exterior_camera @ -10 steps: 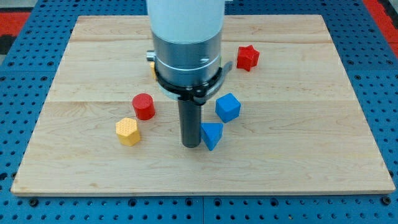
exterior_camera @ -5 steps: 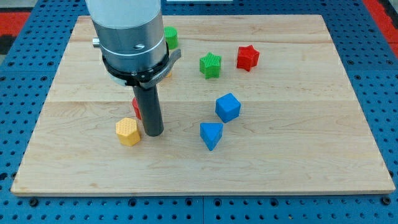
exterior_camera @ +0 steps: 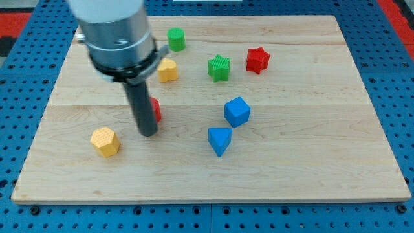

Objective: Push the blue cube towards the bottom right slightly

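My tip (exterior_camera: 148, 133) is resting on the pale wooden board (exterior_camera: 310, 162); it is a plain dark rod, so nothing spreads or pinches. A red cylinder (exterior_camera: 156, 110) is sitting just behind it at one o'clock, partly hidden. The yellow hexagonal block (exterior_camera: 105, 141) is lying at eight o'clock. The blue cube (exterior_camera: 237, 111) is sitting well apart at two o'clock, just above a blue triangular block (exterior_camera: 220, 140). Blue pegboard (exterior_camera: 26, 97) is surrounding the board.
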Tool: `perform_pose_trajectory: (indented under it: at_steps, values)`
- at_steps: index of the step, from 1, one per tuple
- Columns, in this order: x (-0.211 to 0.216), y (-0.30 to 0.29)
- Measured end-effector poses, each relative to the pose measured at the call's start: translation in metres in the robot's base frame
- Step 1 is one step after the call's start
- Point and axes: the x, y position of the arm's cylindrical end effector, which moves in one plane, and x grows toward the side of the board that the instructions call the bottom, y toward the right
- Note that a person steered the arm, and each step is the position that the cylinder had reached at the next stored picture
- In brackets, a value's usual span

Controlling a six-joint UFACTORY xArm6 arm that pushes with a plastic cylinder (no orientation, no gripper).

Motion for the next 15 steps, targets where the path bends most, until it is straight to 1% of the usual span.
perform_pose_trajectory:
  at_steps: [1, 2, 5, 9, 11, 13, 15]
  values:
    - [0.0, 0.037]
    - [-0.003, 0.044]
    - [-0.022, 0.091]
    - [-0.033, 0.091]
    - [-0.033, 0.076]
    - [-0.036, 0.081]
    - [-0.046, 0.145]
